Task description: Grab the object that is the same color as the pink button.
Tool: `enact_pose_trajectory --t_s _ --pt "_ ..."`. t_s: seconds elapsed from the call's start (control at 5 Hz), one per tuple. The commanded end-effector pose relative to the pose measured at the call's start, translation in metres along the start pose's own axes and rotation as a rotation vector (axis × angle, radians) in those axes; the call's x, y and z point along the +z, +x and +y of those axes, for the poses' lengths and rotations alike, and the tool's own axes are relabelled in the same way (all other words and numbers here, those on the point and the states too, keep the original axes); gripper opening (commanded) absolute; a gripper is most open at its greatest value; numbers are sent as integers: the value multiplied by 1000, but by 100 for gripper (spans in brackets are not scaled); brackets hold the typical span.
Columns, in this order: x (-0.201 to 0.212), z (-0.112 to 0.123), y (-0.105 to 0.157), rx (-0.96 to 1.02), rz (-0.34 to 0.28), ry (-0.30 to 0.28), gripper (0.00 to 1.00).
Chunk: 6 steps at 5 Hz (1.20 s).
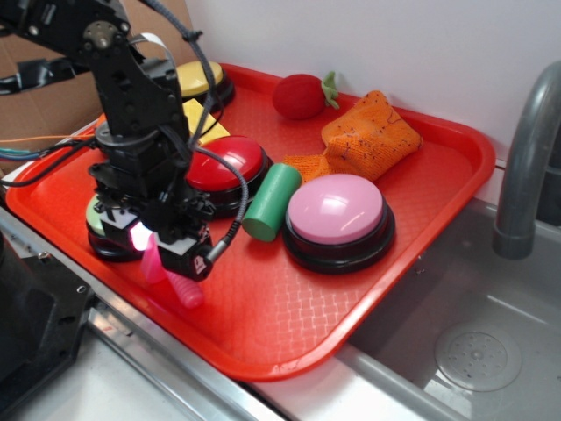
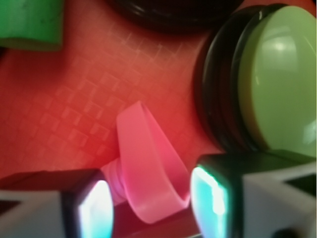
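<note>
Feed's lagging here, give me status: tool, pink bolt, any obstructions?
Tool down at the tray, fingers either side of the pink bolt; full clamp unclear. Green button close beside; green cylinder apart.

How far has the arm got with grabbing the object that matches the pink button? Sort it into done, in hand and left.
Done: the gripper has reached the pink bolt, the thing matching the pink button.
In hand: the wrist view shows the bolt between the two fingers, but whether they are pressing on it is unclear.
Left: closing firmly, if not yet done, and lifting; the bolt appears low at the tray.
</note>
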<state>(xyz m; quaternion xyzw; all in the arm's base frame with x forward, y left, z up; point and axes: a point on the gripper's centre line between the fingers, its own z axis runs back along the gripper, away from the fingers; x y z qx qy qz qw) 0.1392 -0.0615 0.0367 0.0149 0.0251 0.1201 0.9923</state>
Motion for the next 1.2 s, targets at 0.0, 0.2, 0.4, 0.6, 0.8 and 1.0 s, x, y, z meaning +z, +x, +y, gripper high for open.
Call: enact_pose_trajectory --t_s 0.0,0.2,0.4,0.6,0.8,1.0 --pt "10 -4 2 -26 -28 -25 0" --pt "37 1 8 -59 -59 -25 0" --pt "87 24 29 -72 -101 -7 0" --pt "121 51 50 -73 -137 -5 0" --pt "134 79 73 -110 -158 -12 0" --pt "133 85 82 -154 -145 21 0"
